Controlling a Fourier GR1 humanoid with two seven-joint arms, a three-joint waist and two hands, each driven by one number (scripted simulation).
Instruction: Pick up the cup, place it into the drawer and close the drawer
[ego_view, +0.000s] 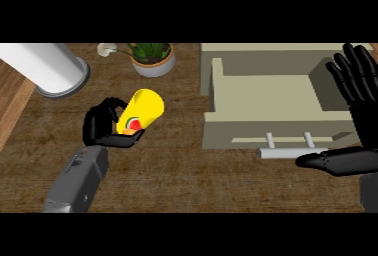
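White cylinder (46, 67) at far left, upright on wooden counter (177, 175). Left hand (103, 127) left of centre, fingers and thumb curled round lower end of yellow cup (142, 112); cup tilted, raised off counter, red-green mark near its base. Potted plant (152, 57) behind cup, near top edge. Beige drawer (277, 102) right of centre, open, inside bare; pale handle (291, 152) at front. Cup well apart from drawer, left of it. Right hand (358, 100) at far right, over drawer's right side, fingers straight and spread, pointing up, thumb out toward handle.
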